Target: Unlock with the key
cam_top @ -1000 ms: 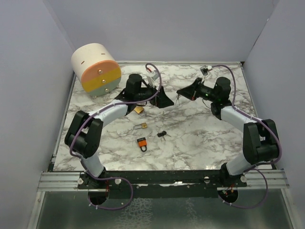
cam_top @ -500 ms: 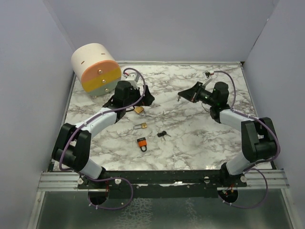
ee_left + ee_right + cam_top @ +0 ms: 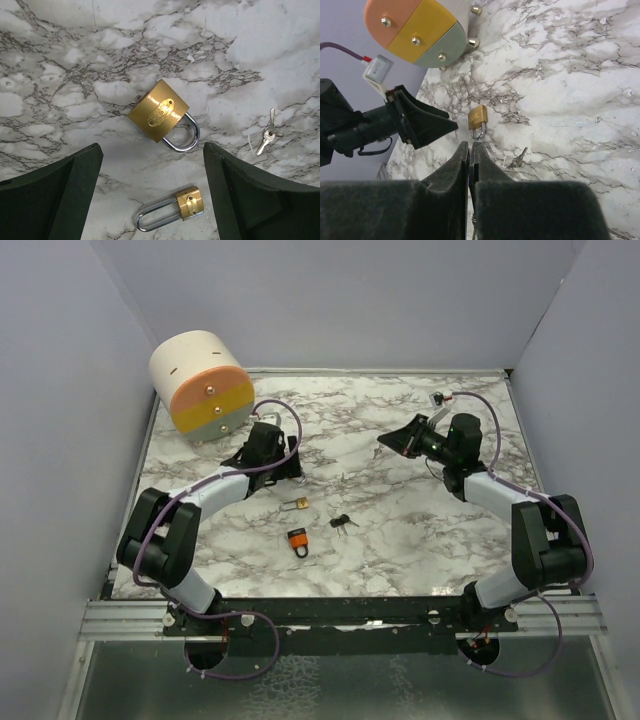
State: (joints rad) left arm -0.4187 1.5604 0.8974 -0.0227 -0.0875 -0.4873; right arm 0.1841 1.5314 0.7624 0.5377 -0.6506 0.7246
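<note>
The left tool [image 3: 152, 147] hangs low over the desk [image 3: 420, 540] with its jaws spread wide and nothing between them. In its wrist view the large brass padlock [image 3: 160, 112] lies flat just beyond the gap, face up, with its shackle pointing toward the camera and to the right. A small brass padlock [image 3: 189, 203] with a long shackle lies nearer, between the two fingers [image 3: 55, 195]. A pair of silver keys [image 3: 267, 137] rests on the marble to the right of the large padlock, apart from it.

The right tool [image 3: 469, 146] is raised over the far right part of the desk and points across at the left tool. Its fingers are pressed together, and the pictures do not show whether anything thin is pinched between them.

In the top view an orange padlock [image 3: 298, 540] and black-headed keys [image 3: 343, 522] lie near the middle of the desk, close to the small padlock. A drum [image 3: 200, 385] with an orange, yellow and green face stands at the far left corner.
</note>
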